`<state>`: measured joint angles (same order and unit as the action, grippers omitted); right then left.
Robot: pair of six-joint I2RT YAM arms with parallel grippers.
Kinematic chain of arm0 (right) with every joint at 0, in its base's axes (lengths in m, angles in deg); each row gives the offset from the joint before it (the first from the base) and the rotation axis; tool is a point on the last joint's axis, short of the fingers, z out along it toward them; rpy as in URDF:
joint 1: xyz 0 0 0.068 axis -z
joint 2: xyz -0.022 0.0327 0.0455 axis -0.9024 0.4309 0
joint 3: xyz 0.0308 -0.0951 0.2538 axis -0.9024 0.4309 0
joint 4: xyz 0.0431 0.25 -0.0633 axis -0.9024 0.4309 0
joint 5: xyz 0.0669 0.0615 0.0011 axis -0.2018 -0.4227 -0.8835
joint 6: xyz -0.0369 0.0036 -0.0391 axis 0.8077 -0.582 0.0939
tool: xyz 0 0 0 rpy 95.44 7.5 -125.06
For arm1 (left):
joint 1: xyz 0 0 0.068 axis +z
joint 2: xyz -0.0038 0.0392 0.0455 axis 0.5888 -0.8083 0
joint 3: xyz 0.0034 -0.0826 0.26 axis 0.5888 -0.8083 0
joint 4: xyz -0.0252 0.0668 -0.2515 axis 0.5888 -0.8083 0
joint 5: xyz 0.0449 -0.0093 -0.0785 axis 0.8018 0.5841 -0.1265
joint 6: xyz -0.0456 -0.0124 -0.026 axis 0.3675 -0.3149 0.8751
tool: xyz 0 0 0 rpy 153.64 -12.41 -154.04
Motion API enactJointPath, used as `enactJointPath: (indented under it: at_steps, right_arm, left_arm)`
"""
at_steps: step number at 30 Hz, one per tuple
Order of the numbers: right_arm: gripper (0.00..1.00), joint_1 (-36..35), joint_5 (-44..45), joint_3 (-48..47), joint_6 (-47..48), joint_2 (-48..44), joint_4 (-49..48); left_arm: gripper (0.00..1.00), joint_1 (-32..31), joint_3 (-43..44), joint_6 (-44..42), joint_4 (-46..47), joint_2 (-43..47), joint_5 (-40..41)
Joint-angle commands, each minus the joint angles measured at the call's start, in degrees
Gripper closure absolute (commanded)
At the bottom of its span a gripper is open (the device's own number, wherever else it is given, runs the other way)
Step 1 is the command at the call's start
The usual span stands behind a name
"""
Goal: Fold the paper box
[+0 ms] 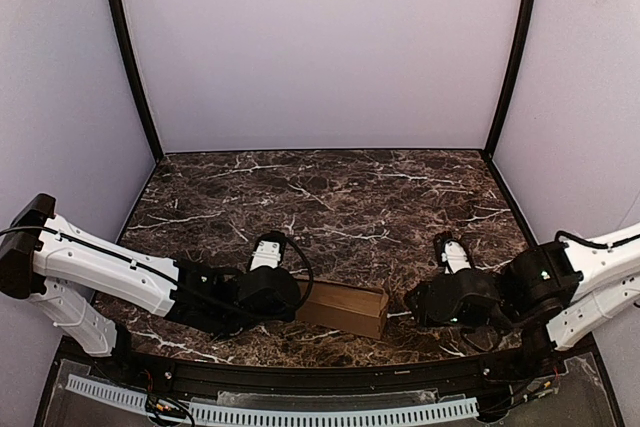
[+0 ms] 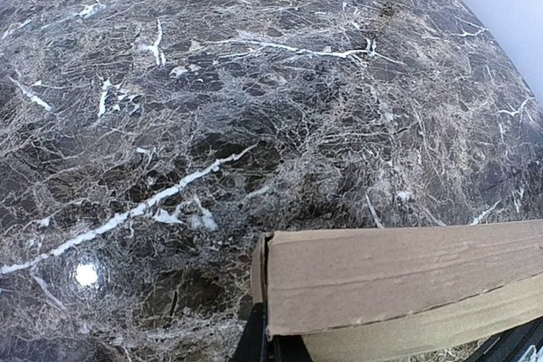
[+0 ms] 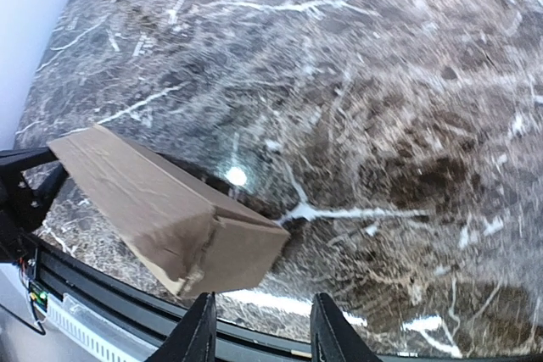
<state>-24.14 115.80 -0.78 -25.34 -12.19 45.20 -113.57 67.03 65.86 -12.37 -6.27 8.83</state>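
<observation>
Right jaws released, off the box, left jaws clenched at its other end — nothing pins the near flap, so it could spring open.

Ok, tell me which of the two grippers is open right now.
The right gripper: its fingers stand apart, just short of the paper box's near end. The left gripper is shut on the box's other end.

Even bright light, glare spots on table, soft shadows
</observation>
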Motion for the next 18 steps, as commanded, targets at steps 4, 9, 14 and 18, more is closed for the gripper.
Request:
enactJointPath:
  at_steps: [4, 9, 14, 18]
  right_arm:
    - [0.62, 4.2, -5.2, -1.6, 17.0, -0.6, -12.2]
    - [0.56, 5.8, -9.0, -2.7, 21.8, 1.7, -16.3]
    - [0.55, 6.4, -10.4, -4.6, 23.3, 5.6, -16.3]
    - [0.56, 7.3, -10.5, -4.7, 20.6, 8.9, -13.2]
  left_arm:
    - [1.00, 0.5, -2.5, -0.3, -12.1, -3.8, -5.3]
    - [1.00, 0.4, -2.2, -0.3, -12.4, -4.2, -5.3]
    - [1.00, 0.4, -2.1, 0.1, -12.8, -4.3, -5.1]
    - [1.00, 0.5, -2.0, 0.8, -13.4, -4.1, -4.7]
